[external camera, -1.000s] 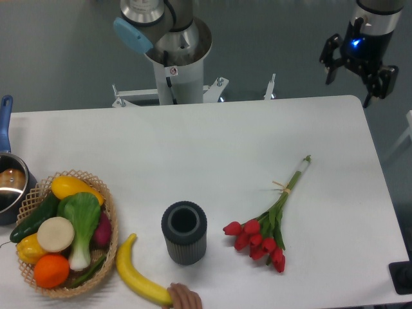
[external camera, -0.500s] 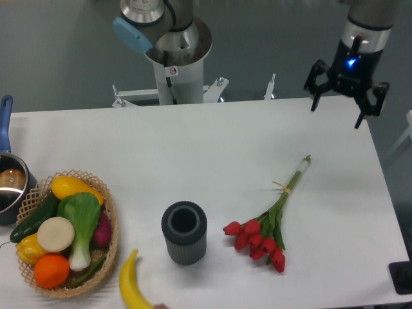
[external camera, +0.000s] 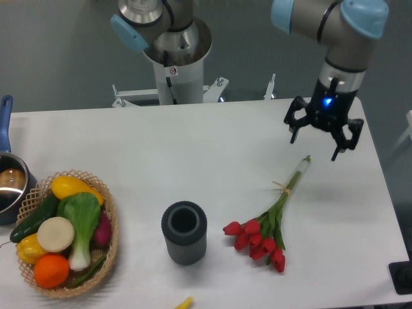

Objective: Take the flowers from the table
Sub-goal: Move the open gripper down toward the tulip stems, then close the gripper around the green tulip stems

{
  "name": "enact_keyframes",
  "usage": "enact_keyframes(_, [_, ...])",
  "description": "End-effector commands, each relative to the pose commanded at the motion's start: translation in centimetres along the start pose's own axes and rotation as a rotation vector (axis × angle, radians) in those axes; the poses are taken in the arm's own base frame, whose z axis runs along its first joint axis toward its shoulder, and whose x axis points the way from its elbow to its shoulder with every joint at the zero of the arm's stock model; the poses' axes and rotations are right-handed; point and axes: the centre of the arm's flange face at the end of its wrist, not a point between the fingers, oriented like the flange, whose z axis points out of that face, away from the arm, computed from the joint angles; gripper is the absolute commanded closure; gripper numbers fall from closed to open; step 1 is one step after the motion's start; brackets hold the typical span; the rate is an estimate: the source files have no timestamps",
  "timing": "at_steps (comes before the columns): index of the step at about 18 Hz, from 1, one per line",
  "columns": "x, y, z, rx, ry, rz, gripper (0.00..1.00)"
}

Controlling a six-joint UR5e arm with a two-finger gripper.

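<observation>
Flowers [external camera: 267, 228] lie flat on the white tabletop [external camera: 212, 148] toward its right side, the red tulip heads bunched at the lower end and the thin green stems running up and to the right to a pale cut tip, with a pale band tied around the stems about halfway along. In the fixed camera's single view, the claw [external camera: 320, 133] hangs just above and to the right of the stem tips, apart from them, with its dark fingers spread and nothing between them. The bunch looks light and limp: the stems are slender and would likely bend or splay if pinched far from the tie, and the heads seem soft enough to crush or shed petals under pressure. The safest hold is probably across the stems at or just beside the band, where they are gathered tight and give the fingers something firm to close on; there the bunch should also hang fairly balanced between heads and tips. Since the stems lie low against the tabletop, the fingers would need to straddle them crosswise and come nearly down to the surface. A dark ribbed cylindrical vase [external camera: 184, 232] stands to the left of the tulip heads, near but not touching, and a woven basket [external camera: 109, 222] of fruit and vegetables sits well apart at the left edge.
</observation>
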Motion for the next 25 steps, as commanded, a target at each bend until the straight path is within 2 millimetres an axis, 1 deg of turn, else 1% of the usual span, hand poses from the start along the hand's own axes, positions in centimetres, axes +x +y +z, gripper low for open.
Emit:
enact_keyframes(1, [-0.1, -0.3, 1.1, -0.014, 0.016, 0.007, 0.00])
enact_keyframes(3, [-0.7, -0.8, 4.4, -0.025, 0.063, 0.016, 0.00])
enact_keyframes(5, [-1.2, -0.4, 6.6, -0.072, 0.092, 0.016, 0.00])
enact_keyframes(7, [-1.2, -0.5, 9.0, -0.109, 0.117, 0.027, 0.00])
enact_keyframes(8, [-1.3, -0.2, 9.7, -0.120, 0.124, 0.026, 0.00])
enact_keyframes(11, [-1.3, 0.2, 10.6, -0.129, 0.138, 0.022, 0.00])
enact_keyframes(14, [-1.1, 0.7, 12.6, -0.139, 0.165, 0.017, 0.00])
enact_keyframes(15, [-1.0, 0.7, 13.0, -0.144, 0.173, 0.015, 0.00])
enact_keyframes(16, [-0.6, 0.3, 13.9, -0.150, 0.183, 0.022, 0.00])
enact_keyframes(17, [-0.4, -0.3, 14.2, -0.157, 0.185, 0.030, 0.00])
enact_keyframes(18, [-0.4, -0.1, 14.8, -0.162, 0.187, 0.030, 0.00])
enact_keyframes(21, [-0.1, 0.0, 15.3, -0.160, 0.170, 0.034, 0.00])
enact_keyframes(23, [0.2, -0.3, 15.8, -0.158, 0.159, 0.038, 0.00])
enact_keyframes(25, [0.6, 0.0, 16.7, -0.160, 0.168, 0.036, 0.00])
